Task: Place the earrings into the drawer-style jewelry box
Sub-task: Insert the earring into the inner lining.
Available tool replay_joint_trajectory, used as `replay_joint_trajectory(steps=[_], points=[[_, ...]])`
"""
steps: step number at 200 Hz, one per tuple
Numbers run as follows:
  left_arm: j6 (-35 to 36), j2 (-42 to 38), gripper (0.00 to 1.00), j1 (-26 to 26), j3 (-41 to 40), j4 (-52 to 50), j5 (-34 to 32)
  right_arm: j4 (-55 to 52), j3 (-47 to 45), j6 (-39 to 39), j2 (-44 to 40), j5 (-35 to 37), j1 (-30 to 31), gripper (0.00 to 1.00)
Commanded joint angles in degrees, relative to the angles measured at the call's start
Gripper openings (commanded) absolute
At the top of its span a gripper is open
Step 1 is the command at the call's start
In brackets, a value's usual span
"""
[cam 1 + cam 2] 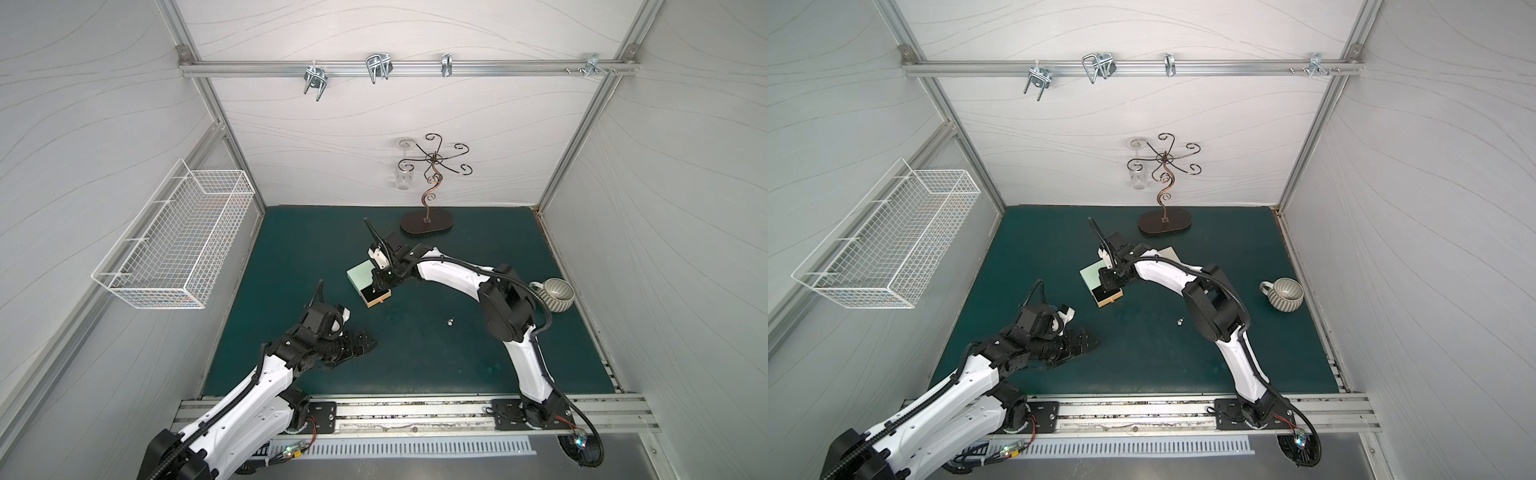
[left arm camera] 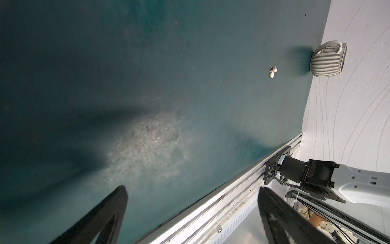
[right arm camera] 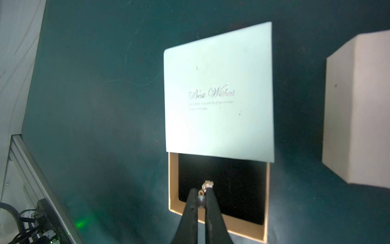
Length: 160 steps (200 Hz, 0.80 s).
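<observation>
The drawer-style jewelry box has a mint-green sleeve (image 3: 219, 93) printed "Best Wishes" and a tan drawer (image 3: 173, 181) pulled out, showing black lining. It lies mid-mat in both top views (image 1: 360, 275) (image 1: 1091, 275). My right gripper (image 3: 201, 191) hangs over the open drawer, shut on a small silvery earring (image 3: 207, 184) that sticks out past its tips. In the top views the right gripper (image 1: 380, 286) is above the drawer. Another earring (image 1: 450, 321) (image 1: 1180, 321) (image 2: 273, 71) lies on the mat. My left gripper (image 2: 194, 202) (image 1: 362, 344) is open, low over the mat, with nothing between its fingers.
A grey ribbed mug (image 1: 557, 294) (image 2: 328, 60) stands upright at the right of the mat. A copper jewelry stand (image 1: 428, 222) with a hanging glass (image 1: 402, 180) stands at the back. A plain white box (image 3: 358, 105) sits beside the jewelry box. A wire basket (image 1: 174, 245) hangs on the left wall.
</observation>
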Motion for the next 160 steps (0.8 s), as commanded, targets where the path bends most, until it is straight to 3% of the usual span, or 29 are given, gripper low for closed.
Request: replay_joint_trajectory(steps=[1, 84, 160], points=[[-0.9, 0.2, 0.99, -0.1, 0.3, 1.7, 1.0, 0.8, 1.6, 0.8, 1.6, -1.4, 0.5, 0.07], [-0.8, 2.1, 0.99, -0.1, 0.7, 3.2, 1.5, 0.7, 3.7, 1.1, 4.1, -1.8, 1.0, 0.09], [-0.7, 2.9, 0.99, -0.1, 0.8, 3.7, 1.5, 0.5, 2.8, 0.6, -0.8, -1.2, 0.5, 0.26]])
